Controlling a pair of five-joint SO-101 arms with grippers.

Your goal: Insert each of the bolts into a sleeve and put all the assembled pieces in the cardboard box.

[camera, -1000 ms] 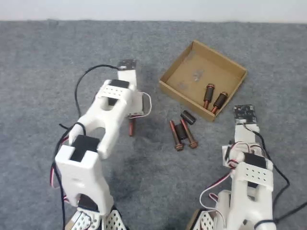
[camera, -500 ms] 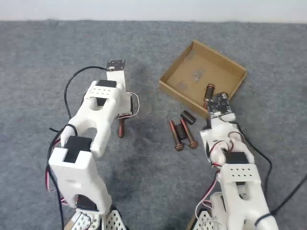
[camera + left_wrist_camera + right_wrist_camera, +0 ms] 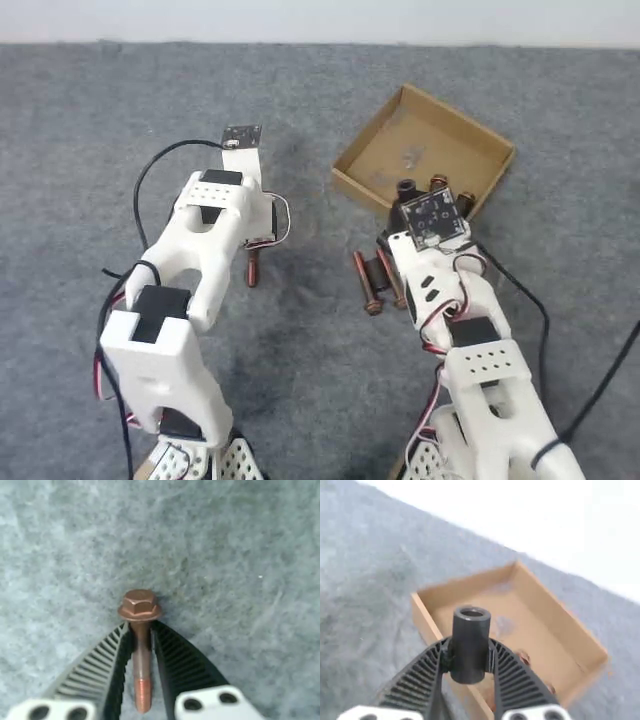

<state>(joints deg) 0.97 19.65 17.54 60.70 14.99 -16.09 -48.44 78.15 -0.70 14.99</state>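
Observation:
My left gripper is shut on the shank of a copper bolt, whose hex head points forward along the carpet. In the high view this left gripper hangs left of the loose parts, bolt in it. My right gripper is shut on a black sleeve held upright, its open bore up. It hovers at the near wall of the cardboard box. From above, the sleeve sits over the box's front edge.
Two loose bolts lie on the grey carpet with a black sleeve between them, just left of the right arm. Assembled pieces lie in the box's near corner. White wall runs along the far edge.
The right arm has swung left and forward from the lower right to the box's near wall. The left arm shifted a little left with its bolt, then held still.

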